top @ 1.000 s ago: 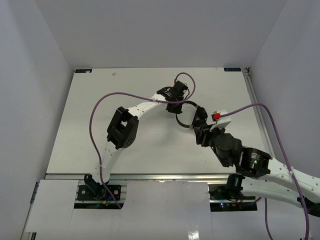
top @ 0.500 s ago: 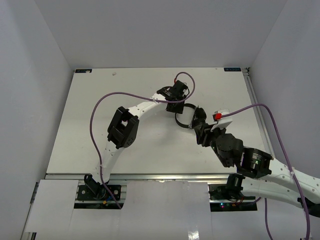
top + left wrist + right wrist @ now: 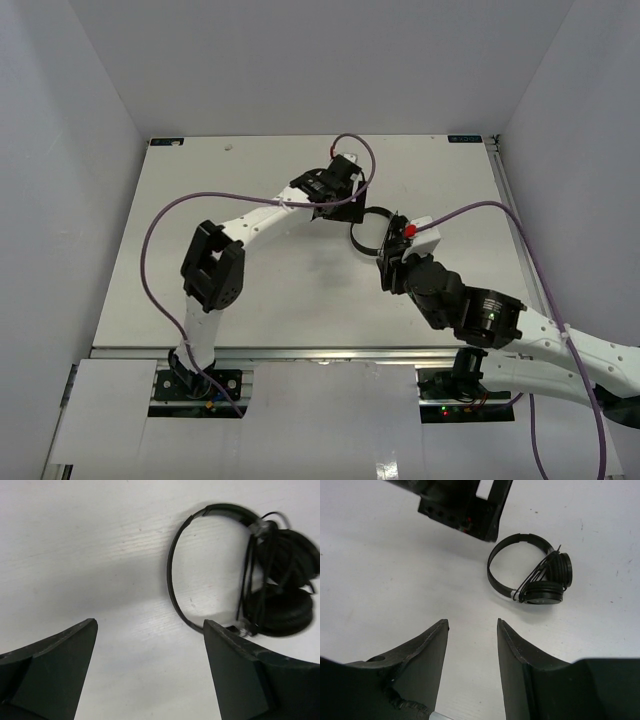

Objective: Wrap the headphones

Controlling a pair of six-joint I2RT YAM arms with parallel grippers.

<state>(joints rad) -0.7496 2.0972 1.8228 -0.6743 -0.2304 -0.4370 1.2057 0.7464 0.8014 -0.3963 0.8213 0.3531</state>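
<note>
The black headphones (image 3: 495,577) lie flat on the white table, their two earcups (image 3: 547,586) stacked together with the thin dark cord wound around them. In the left wrist view the headband (image 3: 172,575) and earcups (image 3: 287,605) sit at the upper right, just beyond my left gripper (image 3: 150,627). That gripper is wide open over bare table, with its right finger (image 3: 240,675) close to the headband. My right gripper (image 3: 472,624) is open and holds nothing, a short way in front of the headphones. From above, the headphones (image 3: 362,235) lie between the left gripper (image 3: 342,203) and the right gripper (image 3: 390,262).
Thick purple cables (image 3: 160,225) loop from both arms over the table. The left gripper's body (image 3: 465,505) hangs just beyond the headphones in the right wrist view. The table's right edge rail (image 3: 515,230) and back wall bound the area.
My left gripper went from nearly shut to wide open and drew back to the left, off the headphones. The right arm shifted slightly left, with its jaws unchanged.
</note>
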